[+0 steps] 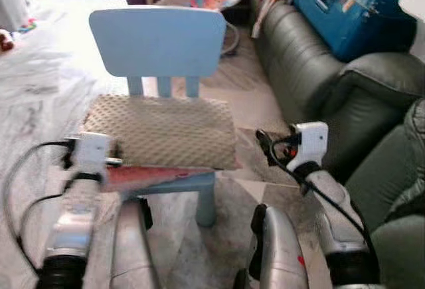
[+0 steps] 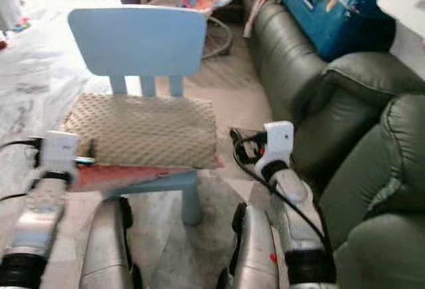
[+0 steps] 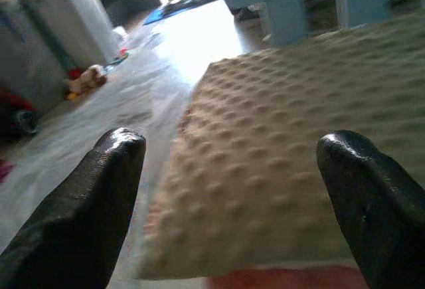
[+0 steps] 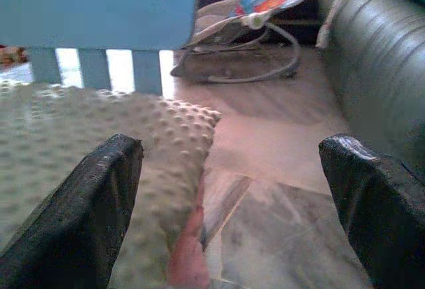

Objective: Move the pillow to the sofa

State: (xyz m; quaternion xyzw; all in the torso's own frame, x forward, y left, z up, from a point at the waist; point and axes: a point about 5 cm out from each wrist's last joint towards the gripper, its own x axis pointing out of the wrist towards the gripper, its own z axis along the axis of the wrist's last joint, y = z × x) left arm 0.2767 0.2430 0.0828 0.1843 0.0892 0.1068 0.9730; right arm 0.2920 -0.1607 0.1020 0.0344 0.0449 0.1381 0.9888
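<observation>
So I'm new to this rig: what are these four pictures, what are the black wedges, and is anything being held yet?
The top two pictures come from a stereo camera on a humanoid robot's head, looking down past its silver arms. The other two come from cameras on its wrists; the black wedges are each gripper's two fingers.

A beige bumpy pillow lies on the seat of a small blue chair. A dark green sofa stands to the robot's right.

The left gripper is open at the pillow's left edge, and the right gripper is open at its right corner. Nothing is held yet: the pillow rests on the chair.
</observation>
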